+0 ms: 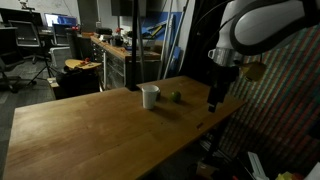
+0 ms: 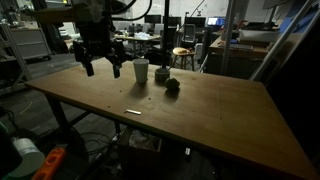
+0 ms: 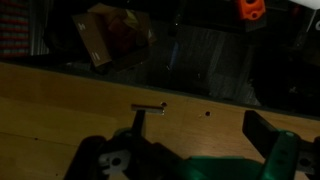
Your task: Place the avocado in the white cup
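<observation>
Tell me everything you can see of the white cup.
The white cup is a small plain cylinder, slightly taller than wide, standing upright with its mouth up on the wooden table. Its inside does not show. Only the table touches it; the avocado lies apart beside it, and the open gripper hangs farther off.

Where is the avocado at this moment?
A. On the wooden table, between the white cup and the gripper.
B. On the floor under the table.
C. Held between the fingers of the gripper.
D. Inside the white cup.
A: in an exterior view the avocado lies on the wooden table, apart from the white cup, with the open, empty gripper on its other side.
</observation>
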`<state>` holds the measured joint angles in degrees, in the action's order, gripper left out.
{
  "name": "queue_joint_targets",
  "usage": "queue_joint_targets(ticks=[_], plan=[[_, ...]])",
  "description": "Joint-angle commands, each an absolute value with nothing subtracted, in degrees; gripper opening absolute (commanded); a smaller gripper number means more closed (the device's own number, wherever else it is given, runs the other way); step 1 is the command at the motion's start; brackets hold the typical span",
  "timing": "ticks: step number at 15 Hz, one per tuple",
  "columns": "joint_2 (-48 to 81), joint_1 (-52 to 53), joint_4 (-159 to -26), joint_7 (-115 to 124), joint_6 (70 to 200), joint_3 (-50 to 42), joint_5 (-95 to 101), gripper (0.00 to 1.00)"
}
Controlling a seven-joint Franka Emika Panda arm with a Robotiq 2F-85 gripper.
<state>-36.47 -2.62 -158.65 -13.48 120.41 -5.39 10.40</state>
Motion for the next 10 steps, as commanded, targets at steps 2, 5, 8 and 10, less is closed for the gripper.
queue_joint_targets(ticks=[2,5,8,10], plan=[[-27.98,-3.30,-148.24,-3.35,118.52,-3.30,7.12,1.00],[-22.02,-3.37,-141.21,4.80,117.61,-2.12,4.06,1.00],[-14.72,-3.49,-134.71,12.67,115.48,-0.84,2.18,1.00],[-10.33,-3.48,-131.24,17.02,113.99,-0.81,0.75,1.00]])
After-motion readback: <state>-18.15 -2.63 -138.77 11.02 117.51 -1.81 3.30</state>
